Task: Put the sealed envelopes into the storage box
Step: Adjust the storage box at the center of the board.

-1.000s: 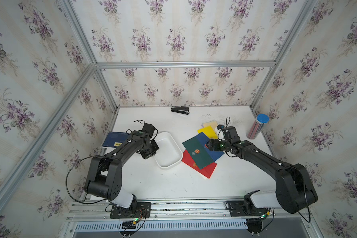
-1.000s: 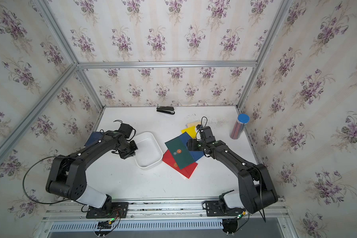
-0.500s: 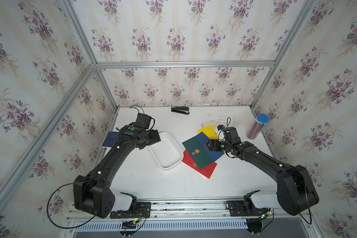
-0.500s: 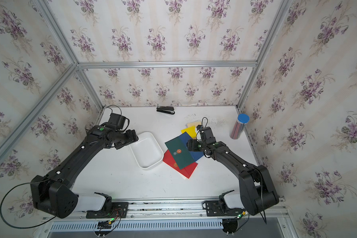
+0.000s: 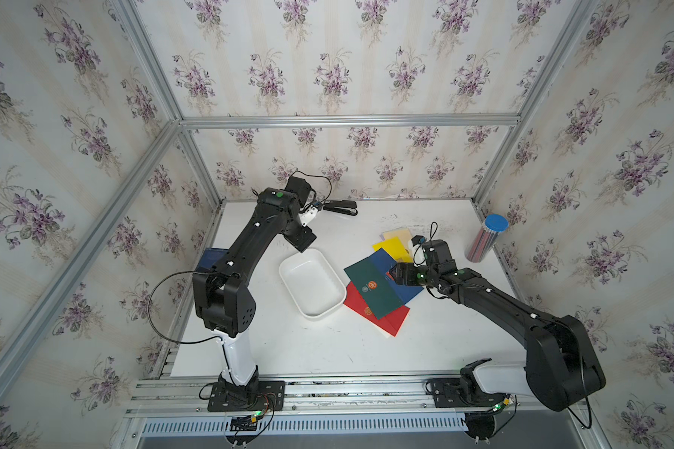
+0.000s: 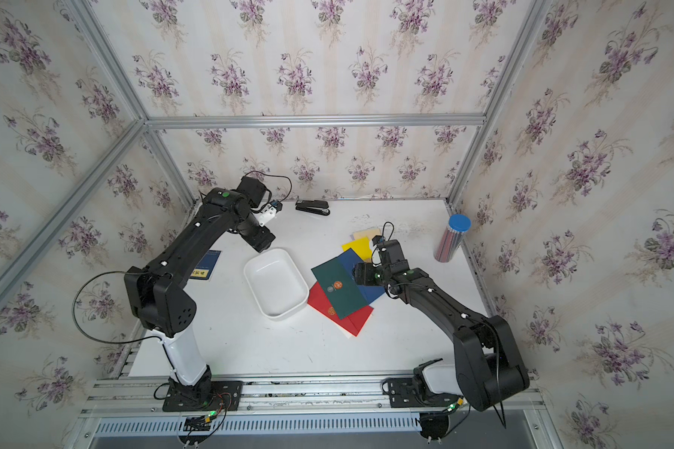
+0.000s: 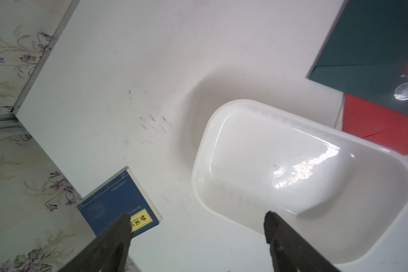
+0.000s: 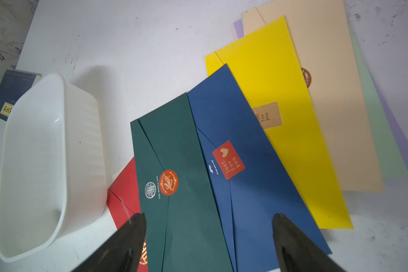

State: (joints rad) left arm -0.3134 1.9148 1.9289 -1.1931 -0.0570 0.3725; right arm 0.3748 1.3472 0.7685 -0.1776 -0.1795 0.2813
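Note:
The storage box [image 5: 312, 287] [image 6: 275, 283] is a shallow white tray at mid-table, with nothing inside it [image 7: 292, 164]. Right of it the sealed envelopes lie fanned and overlapping: green [image 5: 372, 285] [image 8: 181, 153] on top, then navy [image 8: 245, 188], red [image 5: 382, 315], yellow [image 5: 392, 247] and cream [image 8: 327, 94]. My left gripper [image 5: 302, 243] [image 7: 198, 220] hangs open above the table at the box's far end, holding nothing. My right gripper [image 5: 395, 274] [image 8: 209, 221] is open just over the green and navy envelopes, with nothing between its fingers.
A dark blue book [image 6: 205, 264] [image 7: 118, 207] lies by the left wall, partly under my left arm. A black stapler [image 5: 339, 207] sits at the back edge. A clear pencil tube with a blue lid [image 5: 485, 243] stands at the right wall.
My left gripper opened, lifted off the box's left rim and swung toward the back of the table. The right arm and the envelopes have not moved.

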